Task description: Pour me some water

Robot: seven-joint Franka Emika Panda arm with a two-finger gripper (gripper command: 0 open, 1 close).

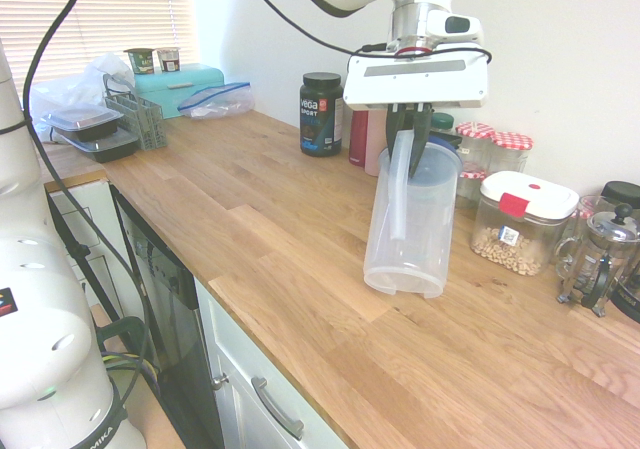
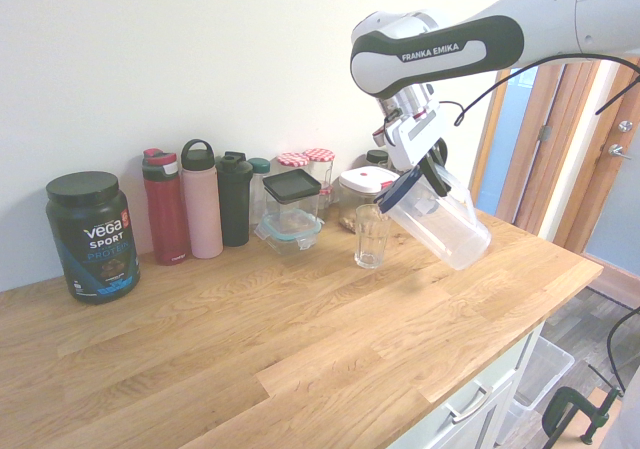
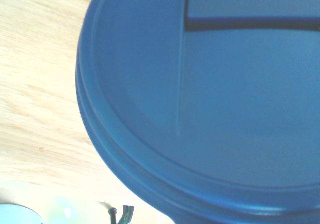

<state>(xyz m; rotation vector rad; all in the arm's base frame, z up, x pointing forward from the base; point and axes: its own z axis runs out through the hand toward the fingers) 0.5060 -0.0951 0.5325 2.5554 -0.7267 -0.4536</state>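
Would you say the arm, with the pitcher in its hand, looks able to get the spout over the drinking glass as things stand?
Probably yes. The hand grips the tilted pitcher, lid end right beside the glass, with nothing between them. The containers stand behind.

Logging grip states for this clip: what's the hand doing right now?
Hand: closed on the handle of the clear pitcher, holding it tilted toward the glass.
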